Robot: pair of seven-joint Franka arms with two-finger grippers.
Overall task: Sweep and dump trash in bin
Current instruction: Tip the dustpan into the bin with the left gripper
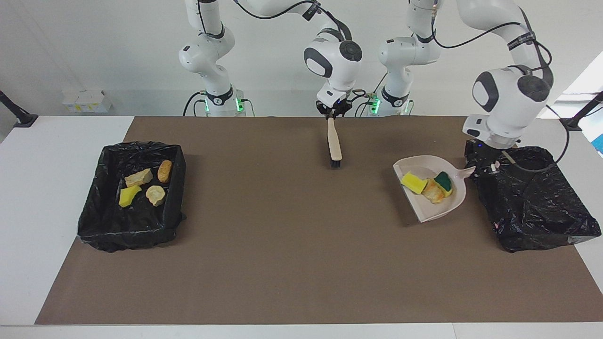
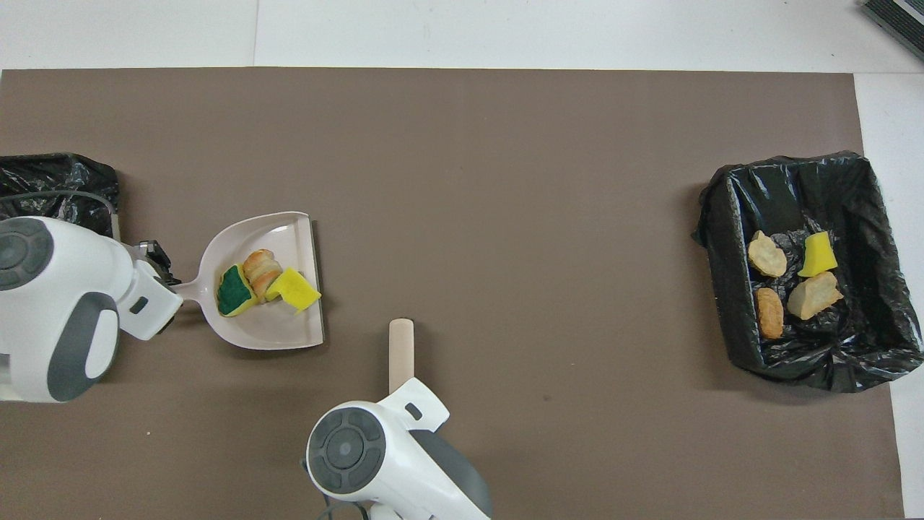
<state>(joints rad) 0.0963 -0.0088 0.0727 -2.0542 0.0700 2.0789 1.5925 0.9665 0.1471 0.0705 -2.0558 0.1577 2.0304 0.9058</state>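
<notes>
Three trash bits [image 1: 427,187] lie in the dustpan [image 1: 435,207], right of centre in the facing view, raised beside the bin [image 1: 532,197] at that frame's right edge. The left gripper [image 1: 485,168] pinches its handle. Four more bits [image 1: 143,185] sit in the bin [image 1: 129,226] at frame left. At upper centre, the right gripper [image 1: 333,114] clamps the brush [image 1: 334,146].
</notes>
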